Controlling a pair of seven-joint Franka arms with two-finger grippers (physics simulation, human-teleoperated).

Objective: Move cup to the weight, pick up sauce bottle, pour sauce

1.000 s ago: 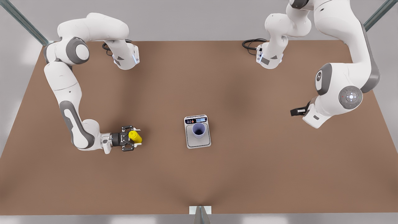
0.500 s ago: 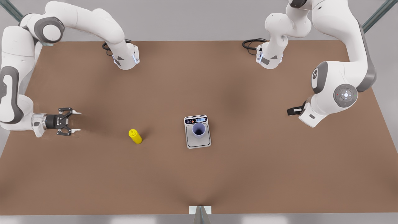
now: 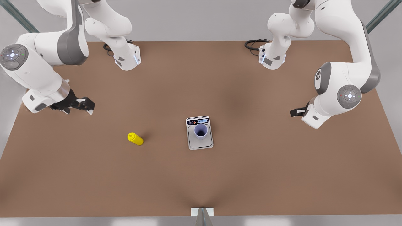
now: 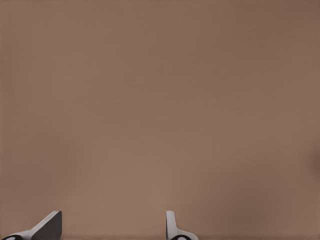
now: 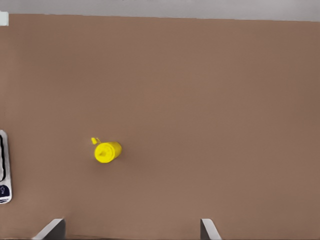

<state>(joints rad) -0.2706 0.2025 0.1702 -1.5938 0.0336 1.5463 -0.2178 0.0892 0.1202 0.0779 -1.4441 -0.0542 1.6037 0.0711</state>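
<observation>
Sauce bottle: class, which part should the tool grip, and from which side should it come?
Grip the cylindrical body of the sauce bottle, below the pointed nozzle, which is too narrow. It seems to stand roughly upright, apart from the weight, so come in level from the front view's left, where the open right tool is nearest.

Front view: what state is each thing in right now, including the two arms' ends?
Cup: upright on the scale's plate.
Scale: flat on the table, display lit.
Yellow bottle: loose on the table, cap on, held by nothing.
Right end effector: open, empty, at the front view's left.
Left end effector: open, empty, waiting at the front view's right.
</observation>
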